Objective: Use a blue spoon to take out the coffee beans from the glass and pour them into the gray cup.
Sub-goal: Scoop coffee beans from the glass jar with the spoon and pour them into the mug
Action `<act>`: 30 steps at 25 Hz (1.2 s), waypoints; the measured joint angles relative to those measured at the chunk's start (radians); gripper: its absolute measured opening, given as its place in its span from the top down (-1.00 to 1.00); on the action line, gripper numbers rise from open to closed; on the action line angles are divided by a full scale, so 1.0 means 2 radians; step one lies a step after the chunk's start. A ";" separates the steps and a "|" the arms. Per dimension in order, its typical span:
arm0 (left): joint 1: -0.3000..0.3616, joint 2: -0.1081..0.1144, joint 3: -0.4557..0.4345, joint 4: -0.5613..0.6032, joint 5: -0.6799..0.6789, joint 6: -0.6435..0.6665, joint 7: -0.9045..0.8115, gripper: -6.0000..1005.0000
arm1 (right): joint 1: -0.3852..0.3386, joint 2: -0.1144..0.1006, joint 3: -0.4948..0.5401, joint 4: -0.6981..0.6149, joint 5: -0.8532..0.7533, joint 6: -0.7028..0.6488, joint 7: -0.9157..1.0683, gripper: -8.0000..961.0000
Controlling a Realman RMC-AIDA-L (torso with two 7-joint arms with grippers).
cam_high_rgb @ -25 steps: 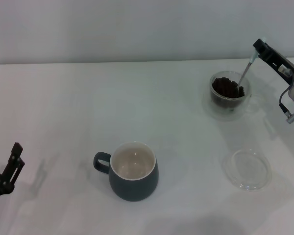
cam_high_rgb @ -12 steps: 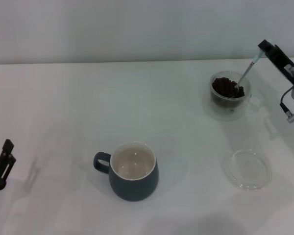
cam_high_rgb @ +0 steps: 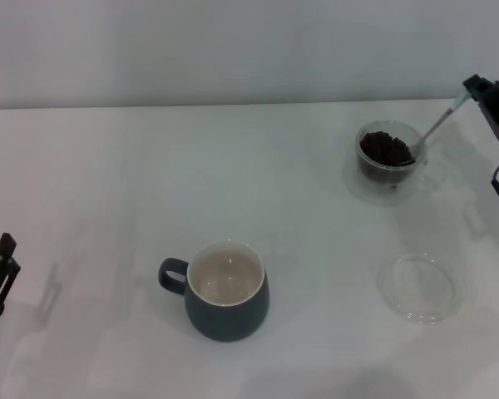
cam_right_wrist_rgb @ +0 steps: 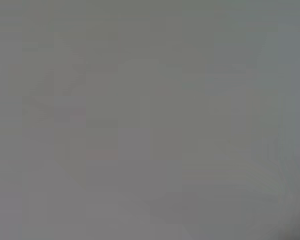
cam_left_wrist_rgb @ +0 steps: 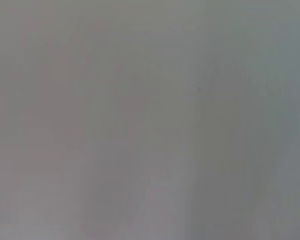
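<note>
In the head view the glass (cam_high_rgb: 389, 163) stands at the far right, with dark coffee beans (cam_high_rgb: 386, 148) in it. My right gripper (cam_high_rgb: 476, 90) is at the right edge, shut on the pale handle of the blue spoon (cam_high_rgb: 437, 126). The spoon slants down and its bowl rests at the glass rim among the beans. The gray cup (cam_high_rgb: 227, 290) stands near the front middle, its cream inside bare, handle to the left. My left gripper (cam_high_rgb: 0, 264) is low at the left edge, away from everything. Both wrist views show only plain grey.
A flat clear glass saucer (cam_high_rgb: 418, 287) lies on the white table (cam_high_rgb: 108, 183) in front of the glass. A pale wall runs along the table's back edge.
My right gripper has moved right and the spoon has tilted flatter, its bowl staying in the glass. My left gripper has drawn back toward the left edge.
</note>
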 joint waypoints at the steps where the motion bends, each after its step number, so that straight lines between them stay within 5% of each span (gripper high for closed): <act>1: 0.000 0.000 0.000 0.000 -0.001 0.000 0.000 -0.47 | -0.002 0.000 0.000 0.000 0.002 -0.001 0.005 0.69; 14: -0.003 0.000 0.000 -0.001 -0.002 0.000 0.000 -0.47 | -0.011 -0.001 -0.010 0.001 0.004 -0.052 0.054 0.69; 30: -0.006 0.000 0.000 -0.007 -0.003 0.000 0.002 -0.47 | -0.041 0.000 -0.152 -0.030 0.002 -0.148 0.161 0.69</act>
